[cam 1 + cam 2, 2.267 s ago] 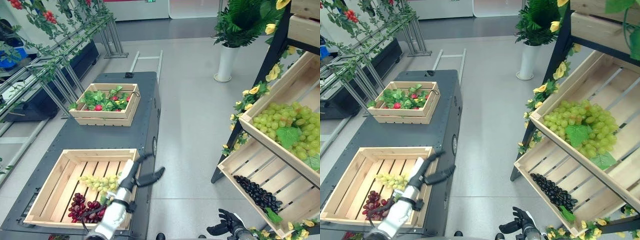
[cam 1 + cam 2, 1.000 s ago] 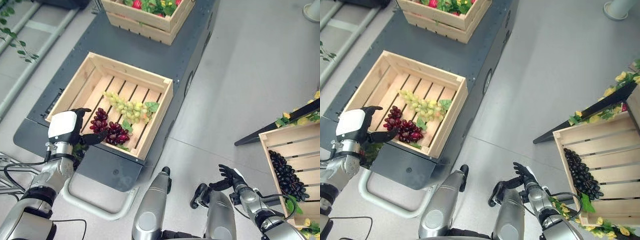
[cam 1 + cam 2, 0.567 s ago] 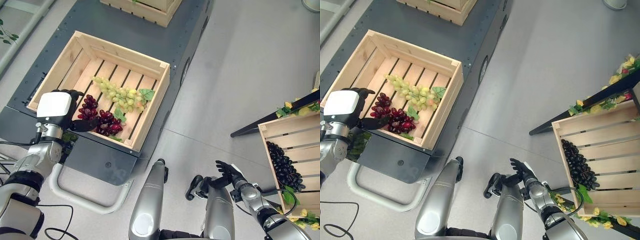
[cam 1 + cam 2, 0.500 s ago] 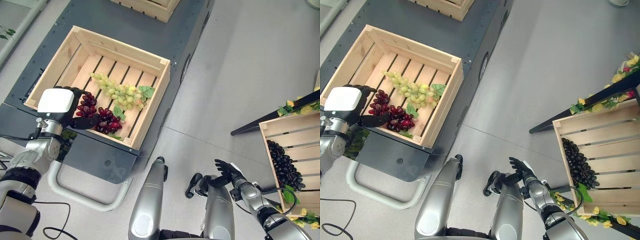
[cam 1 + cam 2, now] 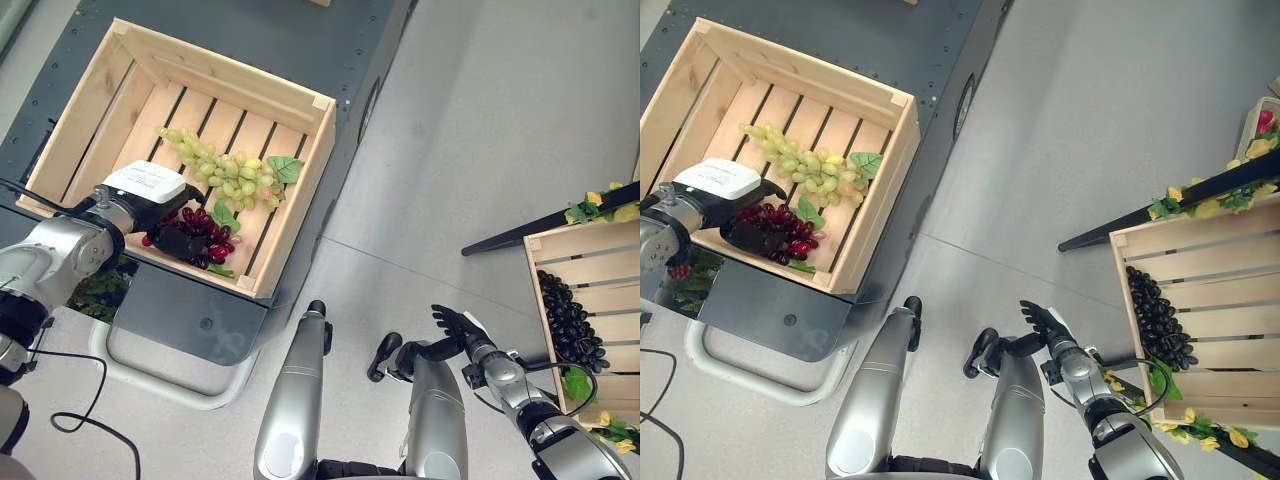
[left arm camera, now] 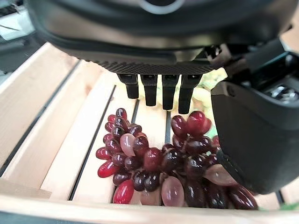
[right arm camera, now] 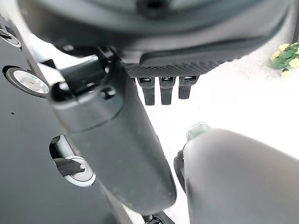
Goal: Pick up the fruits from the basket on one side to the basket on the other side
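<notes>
A pale wooden crate sits on a dark cart and holds a bunch of green grapes and a bunch of red grapes. My left hand, with its white cover, reaches over the crate's near wall. Its dark fingers lie straight on top of the red grapes, and the thumb stands beside the bunch, not closed round it. My right hand hangs low over the floor, fingers relaxed and holding nothing. A slanted shelf crate at the right holds black grapes.
The dark cart runs away from me at the left. Grey floor lies between the cart and the shelf. Yellow flowers and leaves trim the shelf frame.
The camera has tipped further down. My left hand has gone from the crate's near left corner over the wall and onto the red grapes. The right hand has stayed low.
</notes>
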